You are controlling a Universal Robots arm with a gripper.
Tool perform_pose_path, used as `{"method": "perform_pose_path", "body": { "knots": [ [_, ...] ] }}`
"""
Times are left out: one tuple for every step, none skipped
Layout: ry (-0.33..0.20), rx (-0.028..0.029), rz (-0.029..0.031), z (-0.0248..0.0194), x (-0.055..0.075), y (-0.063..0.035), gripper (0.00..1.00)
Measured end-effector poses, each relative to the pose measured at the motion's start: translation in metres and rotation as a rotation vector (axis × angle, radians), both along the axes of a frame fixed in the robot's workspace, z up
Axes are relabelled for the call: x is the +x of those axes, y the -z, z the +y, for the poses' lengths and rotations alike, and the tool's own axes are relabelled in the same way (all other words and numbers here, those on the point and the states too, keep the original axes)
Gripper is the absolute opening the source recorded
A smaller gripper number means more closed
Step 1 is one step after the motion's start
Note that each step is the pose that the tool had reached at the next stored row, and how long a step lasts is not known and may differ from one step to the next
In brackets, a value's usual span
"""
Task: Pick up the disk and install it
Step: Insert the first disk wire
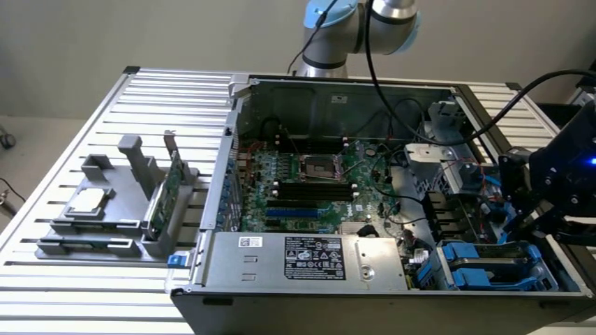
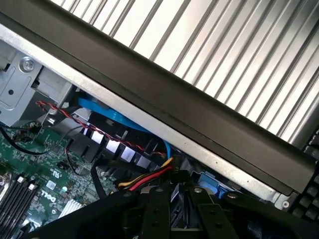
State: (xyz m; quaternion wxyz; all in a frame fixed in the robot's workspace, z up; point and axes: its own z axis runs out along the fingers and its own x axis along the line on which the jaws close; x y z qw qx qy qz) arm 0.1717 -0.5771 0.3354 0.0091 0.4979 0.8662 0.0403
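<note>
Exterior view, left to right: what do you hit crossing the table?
Silver chip → upright green circuit card, both on the grey fixture → motherboard in the open case → blue drive bay.

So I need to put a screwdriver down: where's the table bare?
Bare slats lie on the table in front of the grey fixture and behind it, beside the computer case. Inside the case is crowded with cables.
</note>
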Motion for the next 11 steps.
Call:
{"method": "perform_pose_path", "body": {
  "knots": [
    [0.001,-0.0002,0.0,0.0001,0.0,-0.0002,0.16],
    [0.001,-0.0001,0.0,0.0001,-0.001,-0.0005,0.16],
    [0.002,-0.0002,-0.0001,0.0002,-0.002,-0.0012,0.16],
    [0.004,0.0,0.0,0.0001,-0.004,-0.0018,0.16],
    [0.004,0.0002,0.0,0.0001,-0.005,-0.0029,0.16],
    [0.005,0.0012,0.0,0.0001,-0.006,-0.0039,0.16],
    [0.005,0.0032,0.0,-0.0001,-0.007,-0.0051,0.16],
    [0.005,0.0043,0.0,-0.0001,-0.008,-0.0067,0.16],
    [0.005,0.0054,0.0,-0.0002,-0.009,-0.0084,0.16],
    [0.005,0.0058,0.0,-0.0001,-0.01,-0.0107,0.16],
    [0.006,0.0058,0.0,-0.0002,-0.011,-0.0129,0.16]
  ]
}}
